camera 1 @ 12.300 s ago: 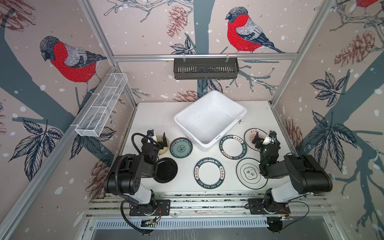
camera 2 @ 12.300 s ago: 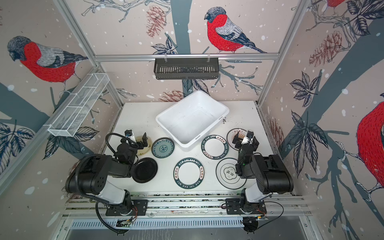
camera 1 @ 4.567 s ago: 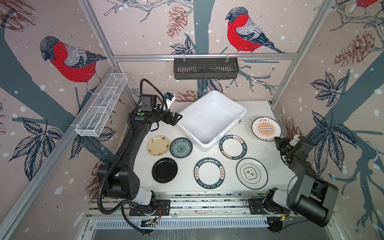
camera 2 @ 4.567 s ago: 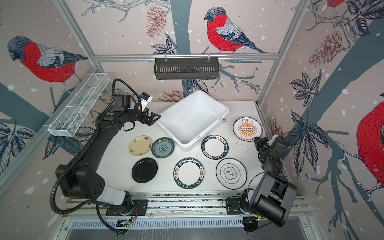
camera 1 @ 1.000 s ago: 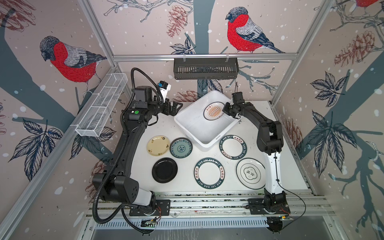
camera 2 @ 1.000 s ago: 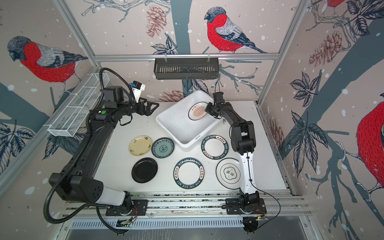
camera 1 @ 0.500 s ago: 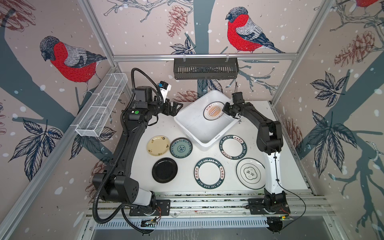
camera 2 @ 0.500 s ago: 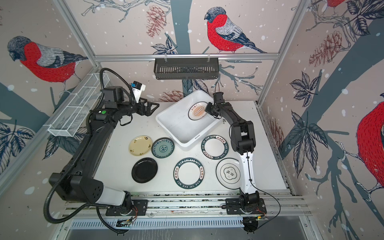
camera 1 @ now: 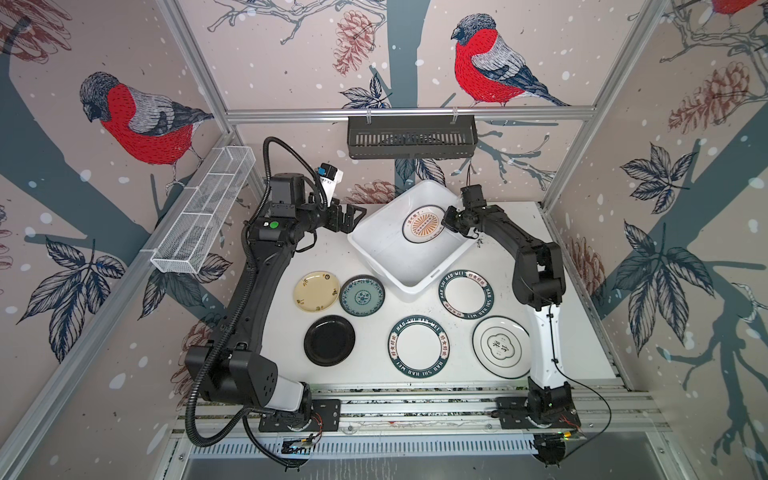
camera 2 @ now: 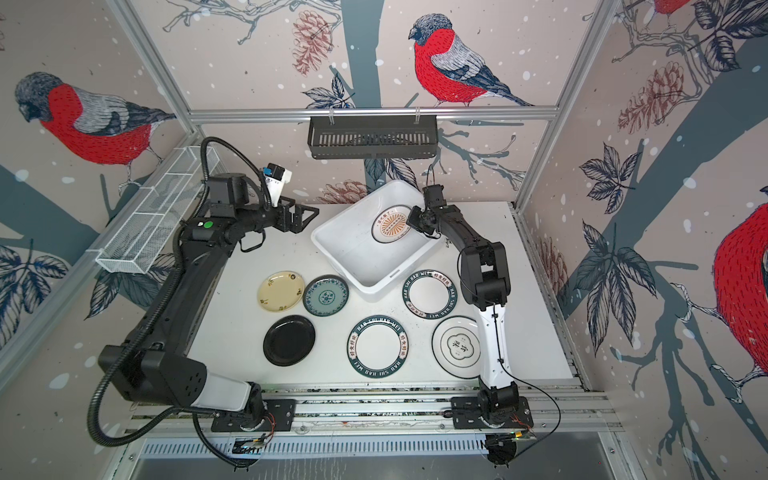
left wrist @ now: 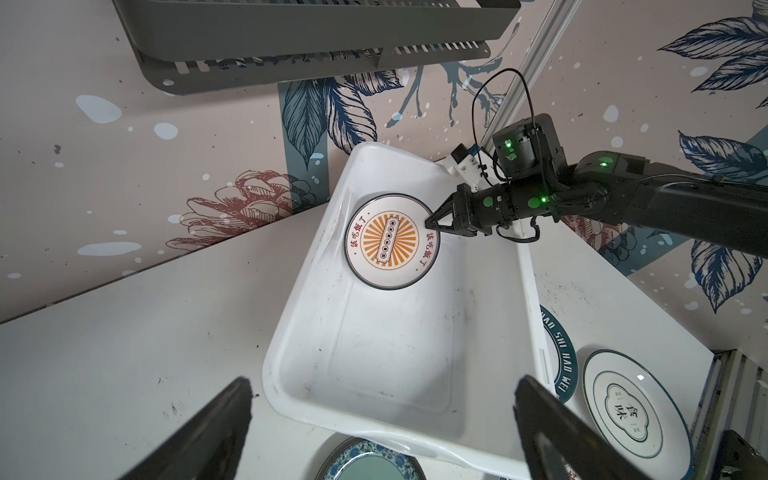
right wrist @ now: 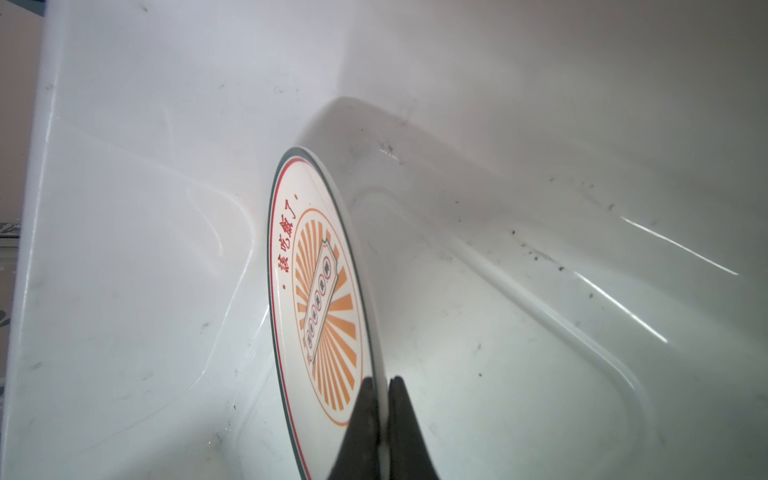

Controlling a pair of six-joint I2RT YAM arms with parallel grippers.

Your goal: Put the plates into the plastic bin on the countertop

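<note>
The white plastic bin (camera 1: 415, 286) sits askew at the back of the countertop (camera 1: 324, 257). My right gripper (camera 1: 446, 220) is shut on the rim of the white brown-patterned plate (camera 1: 424, 224) and holds it tilted inside the bin's far end. The pinch shows in the right wrist view, with the gripper (right wrist: 384, 380) on the plate (right wrist: 320, 291). My left gripper (camera 1: 353, 216) hangs open and empty beside the bin's left corner. On the countertop lie the cream-yellow (camera 1: 316, 291), teal (camera 1: 362, 296), black (camera 1: 329, 340), two lettered-rim (camera 1: 419, 346) (camera 1: 466, 294) and emblem (camera 1: 503, 347) plates.
A black slotted rack (camera 1: 411, 137) hangs on the back wall above the bin. A white wire mesh tray (camera 1: 203, 216) is fixed along the left wall. The right arm's forearm (camera 1: 536, 270) reaches over the countertop's right side, above the emblem plate's edge.
Since the earliest frames my right gripper lifted the brown-patterned plate from the back right and carried it into the bin; my left arm rose beside the bin. Over the last second my right gripper moved slightly with the plate in the bin.
</note>
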